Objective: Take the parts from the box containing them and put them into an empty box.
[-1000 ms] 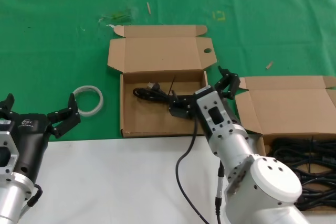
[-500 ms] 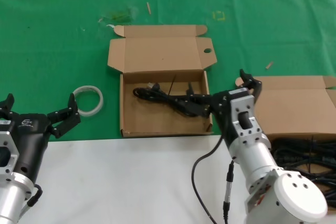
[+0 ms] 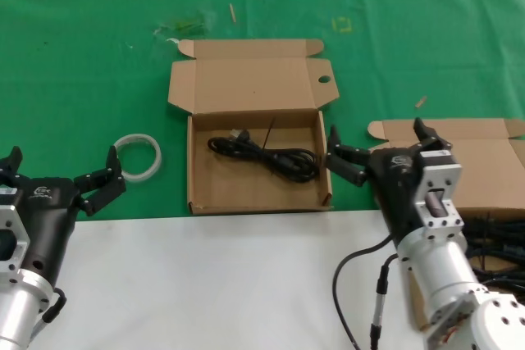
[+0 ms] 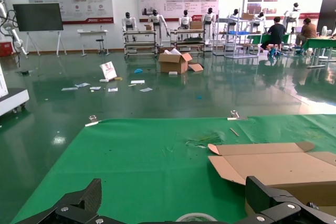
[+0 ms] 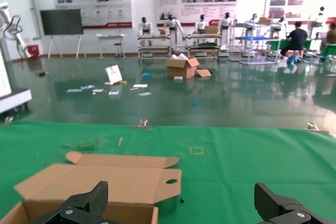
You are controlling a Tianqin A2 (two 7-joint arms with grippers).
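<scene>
The box with a round hole in its lid [image 3: 250, 88] lies open at the middle, with one black cable [image 3: 267, 153] coiled loosely inside. The plain-lidded box [image 3: 472, 165] stands at the right, with more black cables [image 3: 496, 239] in it, partly hidden behind my right arm. My right gripper [image 3: 379, 143] is open and empty, between the two boxes, just right of the holed box. In the right wrist view my right gripper [image 5: 181, 213] faces the holed box [image 5: 105, 182]. My left gripper [image 3: 61, 168] is open and empty, parked at the near left.
A white translucent ring [image 3: 137, 156] lies on the green cloth [image 3: 82, 79] left of the holed box, just beyond my left gripper; it also shows in the left wrist view [image 4: 197, 217]. A white table strip runs along the near edge. Small scraps lie on the cloth.
My right gripper has drawn back out of the holed box and moved right toward the plain-lidded box. The cable it was over now lies in the holed box. The left arm has not moved.
</scene>
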